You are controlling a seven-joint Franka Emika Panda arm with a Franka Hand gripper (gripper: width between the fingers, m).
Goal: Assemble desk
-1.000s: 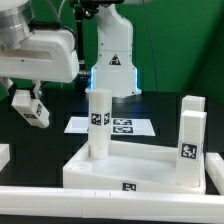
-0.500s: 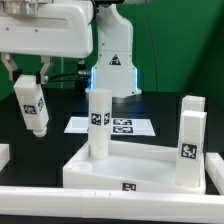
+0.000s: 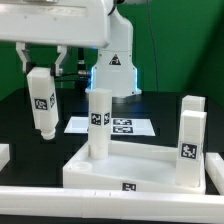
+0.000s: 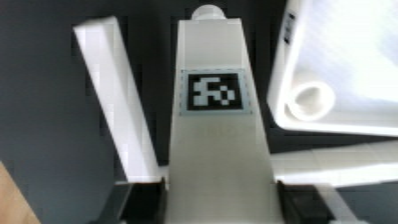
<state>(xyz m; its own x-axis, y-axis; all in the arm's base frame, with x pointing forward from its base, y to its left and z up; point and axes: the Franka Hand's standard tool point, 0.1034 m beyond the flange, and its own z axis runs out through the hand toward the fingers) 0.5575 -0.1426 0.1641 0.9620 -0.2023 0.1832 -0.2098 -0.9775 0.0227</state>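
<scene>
Square white leg block (image 3: pixel 41 101) swung upright, rightward; fingers (image 3: pixel 27 58) pinching it

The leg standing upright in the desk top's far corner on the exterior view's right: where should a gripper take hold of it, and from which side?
Probably its upper end, coming from above. That leg stands upright, so its top is free, while its lower part sits behind the nearer leg and inside the rim of the desk top. Its flat, parallel side faces suit a two-finger pinch. The gripper currently holds another leg.

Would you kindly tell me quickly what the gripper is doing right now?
Gripper: closed on a white desk leg, holding it upright in the air.
</scene>
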